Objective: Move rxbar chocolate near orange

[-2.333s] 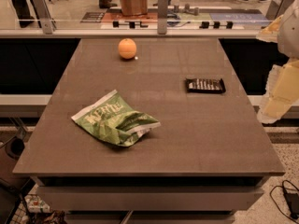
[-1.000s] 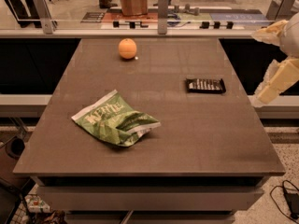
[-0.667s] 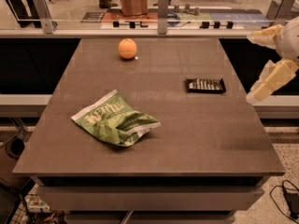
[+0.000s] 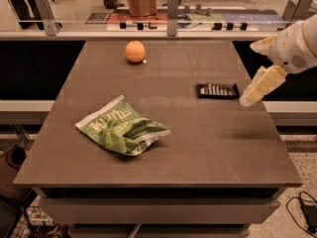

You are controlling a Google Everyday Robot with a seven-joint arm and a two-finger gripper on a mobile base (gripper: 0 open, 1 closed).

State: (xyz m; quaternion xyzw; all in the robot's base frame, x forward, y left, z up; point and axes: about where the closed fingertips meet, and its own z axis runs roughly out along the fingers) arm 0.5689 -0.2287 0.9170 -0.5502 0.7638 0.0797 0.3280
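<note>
The rxbar chocolate (image 4: 218, 90), a small flat bar in a black wrapper with pale lettering, lies flat on the right side of the brown table (image 4: 208, 143). The orange (image 4: 134, 51), round and smooth, sits at the far left-centre of the table, well apart from the bar. My gripper (image 4: 248, 74) comes in from the right edge, just right of the bar and above the table. Its two pale fingers (image 4: 260, 85) are spread apart and hold nothing. It is not touching the bar.
A large green chip bag (image 4: 123, 127) lies at the left-centre of the table. A glass rail with metal posts (image 4: 172, 6) runs behind the far edge. The table's right edge (image 4: 277, 133) is below my arm. Cables lie on the floor at the lower right (image 4: 307, 212).
My gripper has moved left and a little down from the right edge toward the bar. The bar, orange and bag have not moved.
</note>
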